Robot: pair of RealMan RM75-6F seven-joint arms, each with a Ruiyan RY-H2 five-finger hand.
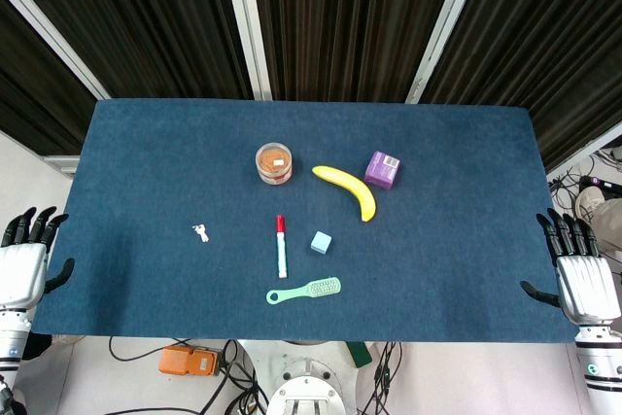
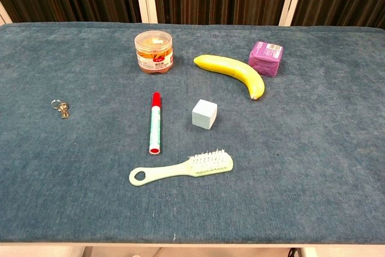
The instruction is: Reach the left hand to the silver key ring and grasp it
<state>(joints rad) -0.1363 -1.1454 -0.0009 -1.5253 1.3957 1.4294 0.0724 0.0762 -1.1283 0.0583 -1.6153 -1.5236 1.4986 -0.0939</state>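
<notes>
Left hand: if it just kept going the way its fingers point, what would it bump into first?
Probably nothing: the left hand points up along the table's left edge. The key ring lies off to its side, though depth is unclear.

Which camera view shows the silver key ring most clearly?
The chest view: there the silver key ring appears larger, and its ring and the attached keys can be told apart. In the head view it is only a small pale speck on the blue table.

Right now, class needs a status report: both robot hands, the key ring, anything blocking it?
Left robot hand open, at table edge. Right robot hand open. Key ring flat on cloth, untouched. Nothing in the way.
</notes>
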